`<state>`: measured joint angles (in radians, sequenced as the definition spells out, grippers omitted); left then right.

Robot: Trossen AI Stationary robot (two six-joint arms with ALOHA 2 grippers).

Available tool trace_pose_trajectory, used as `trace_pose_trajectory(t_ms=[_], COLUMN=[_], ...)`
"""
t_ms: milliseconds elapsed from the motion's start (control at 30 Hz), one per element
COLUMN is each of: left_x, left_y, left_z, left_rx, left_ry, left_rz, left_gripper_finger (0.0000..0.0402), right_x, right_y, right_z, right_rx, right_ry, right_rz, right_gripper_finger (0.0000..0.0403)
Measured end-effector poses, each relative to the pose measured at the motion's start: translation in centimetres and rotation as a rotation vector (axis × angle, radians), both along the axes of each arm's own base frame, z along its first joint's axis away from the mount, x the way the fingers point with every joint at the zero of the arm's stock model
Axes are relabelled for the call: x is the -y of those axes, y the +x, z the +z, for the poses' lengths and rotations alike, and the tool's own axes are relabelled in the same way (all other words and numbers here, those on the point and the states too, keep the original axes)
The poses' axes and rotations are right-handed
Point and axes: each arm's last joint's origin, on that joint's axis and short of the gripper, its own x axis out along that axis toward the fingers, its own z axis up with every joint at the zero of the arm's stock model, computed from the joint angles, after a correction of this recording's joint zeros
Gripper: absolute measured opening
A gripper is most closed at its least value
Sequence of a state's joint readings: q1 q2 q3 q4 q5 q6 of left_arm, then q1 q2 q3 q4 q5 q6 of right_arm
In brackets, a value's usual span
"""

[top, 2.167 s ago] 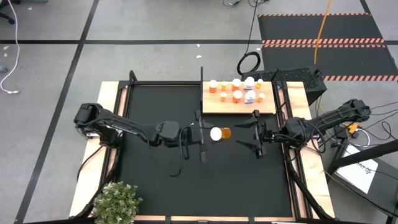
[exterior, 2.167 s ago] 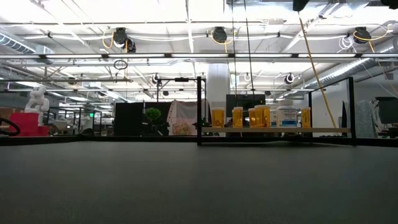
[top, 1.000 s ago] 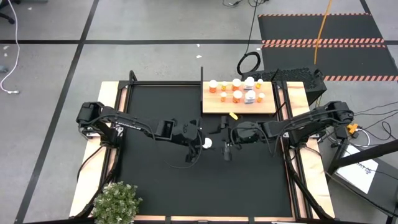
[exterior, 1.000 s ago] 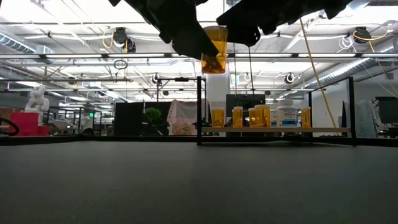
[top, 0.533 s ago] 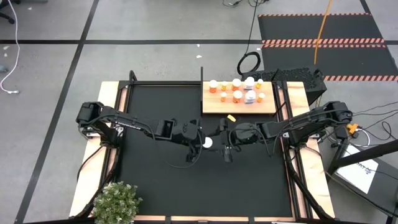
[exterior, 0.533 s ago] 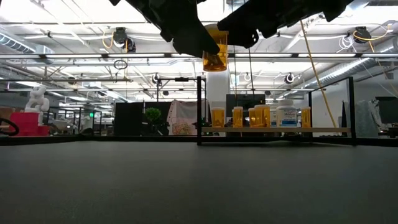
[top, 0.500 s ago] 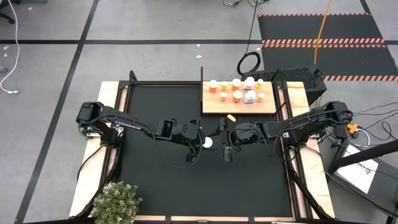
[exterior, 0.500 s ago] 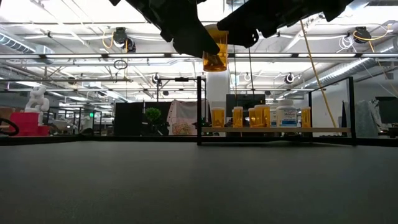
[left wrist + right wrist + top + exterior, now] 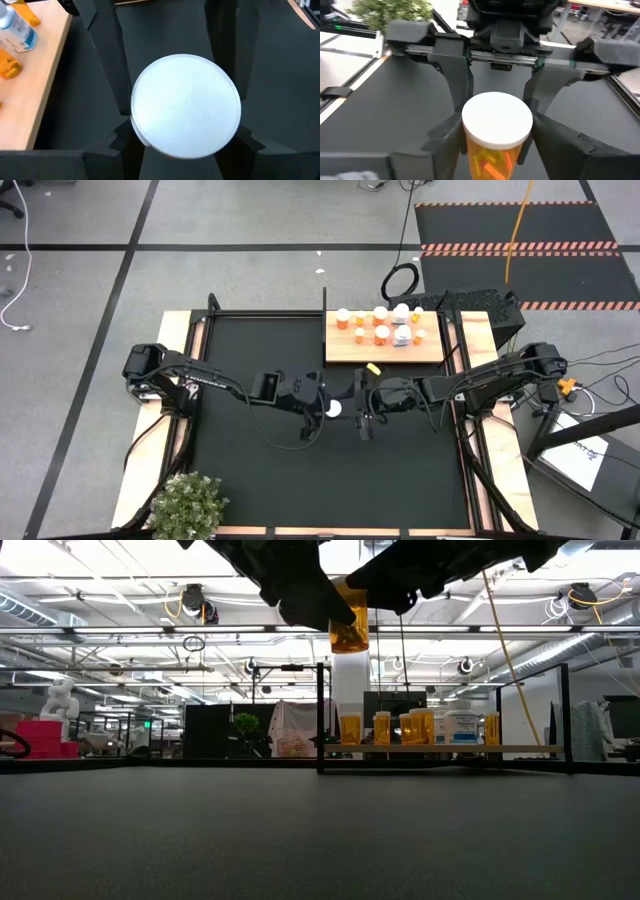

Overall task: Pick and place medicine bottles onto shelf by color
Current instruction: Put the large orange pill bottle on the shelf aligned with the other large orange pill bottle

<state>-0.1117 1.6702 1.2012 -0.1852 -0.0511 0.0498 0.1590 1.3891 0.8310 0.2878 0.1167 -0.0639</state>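
An orange medicine bottle with a white cap [image 9: 333, 408] hangs upright high above the black mat, and both grippers are shut on it. My left gripper [image 9: 318, 408] is at its left and my right gripper [image 9: 352, 406] at its right. Its orange body shows in the low view [image 9: 348, 628]. Several orange bottles [image 9: 382, 325] and a white one [image 9: 401, 333] stand on the light-wood shelf [image 9: 350, 352] at the far right. My left gripper has the bottle between its two fingers [image 9: 122, 142], slanting down from above. The white cap [image 9: 185, 112] faces its camera and hides the place of contact. The bottle is upright and clear of the mat. My right gripper has its two fingers [image 9: 445, 135] against opposite sides of the orange body [image 9: 495, 150], just under the cap. The fingers come from the table's right, slanting down. The left gripper's fingers [image 9: 456, 80] stand at the bottle's far side.
A potted plant [image 9: 187, 505] stands at the near left corner. A black upright post [image 9: 320, 718] stands at the shelf's left end. The black mat [image 9: 300, 470] lies under both arms, and the shelf also shows in the low view [image 9: 440, 749].
About two seconds ago my left gripper held the bottle lying level and my right gripper stood apart, open. My right gripper has gone toward the table's left to the bottle, which now stands upright. In the last second the bottle has hardly moved.
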Motion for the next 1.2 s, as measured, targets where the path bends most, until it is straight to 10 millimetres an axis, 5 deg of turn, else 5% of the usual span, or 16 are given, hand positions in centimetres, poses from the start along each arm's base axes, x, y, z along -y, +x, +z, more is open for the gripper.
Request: trace_pose_trajectory(t_ms=[300,800,1067,1200], left_x=[0.01,-0.56,-0.64,-0.56], left_y=[0.13,0.20,0.21,0.19], left_z=[0.20,0.21,0.22,0.26], left_rx=[0.024,0.025,0.025,0.039], left_ry=[-0.005,-0.025,-0.034,-0.004], left_rz=[0.003,0.030,0.052,0.158], left_gripper_finger=[0.0198,0.0198,0.0201,0.0234], right_x=[0.06,0.10,0.12,0.21], right_y=[0.01,0.07,0.07,-0.10], right_z=[-0.03,0.16,0.15,0.47], right_rx=[-0.001,0.022,0.021,0.030], right_ry=[-0.008,-0.010,-0.010,-0.012], right_rz=[-0.023,-0.034,-0.037,-0.045], right_gripper_finger=[0.0294,0.0200,0.0225,0.0222])
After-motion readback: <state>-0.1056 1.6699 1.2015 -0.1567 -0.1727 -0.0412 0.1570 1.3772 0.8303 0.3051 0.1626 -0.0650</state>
